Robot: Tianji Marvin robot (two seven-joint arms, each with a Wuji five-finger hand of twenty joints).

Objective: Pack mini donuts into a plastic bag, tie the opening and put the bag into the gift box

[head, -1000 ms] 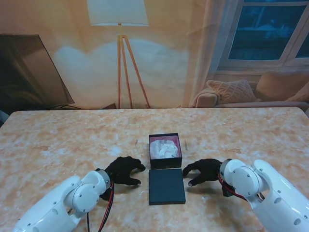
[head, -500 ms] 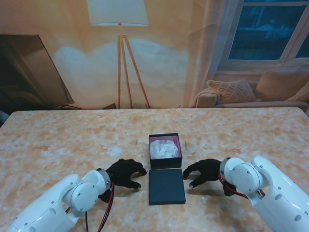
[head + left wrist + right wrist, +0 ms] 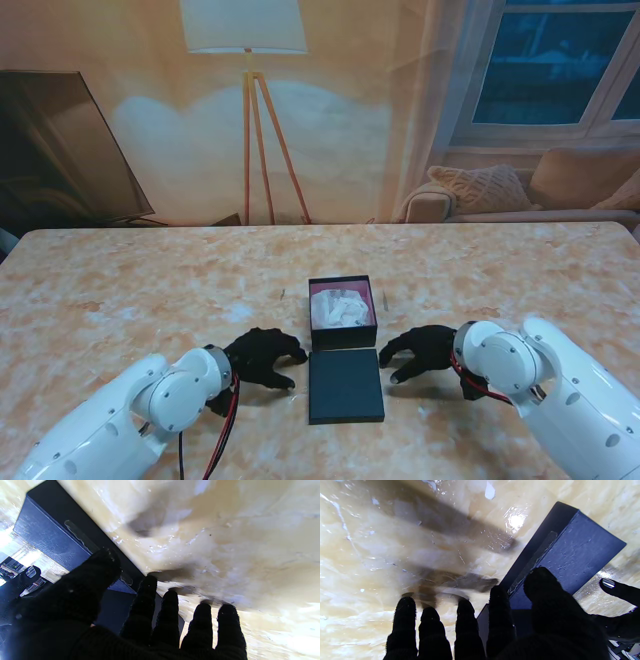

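- Gift box (image 3: 342,311): open, at tabletop centre, with a pale crinkled mass inside that is probably the tied bag of donuts; the donuts themselves cannot be made out.
- Lid (image 3: 345,384): a flat dark square lying just beside the box at its 6 o'clock, long edges running 12 to 6.
- Left hand (image 3: 262,356): at the lid's 9 o'clock; fingers (image 3: 147,605) spread, holding nothing, tips near the lid's left edge.
- Right hand (image 3: 422,352): at the lid's 3 o'clock; fingers (image 3: 498,610) likewise spread and empty, about as near to the lid as the left.
- Judgement: the lid lies between the two hands, so lifting it toward 12 o'clock onto the box likely suits both.
- Tabletop (image 3: 150,290): marbled, carrying all of the above.
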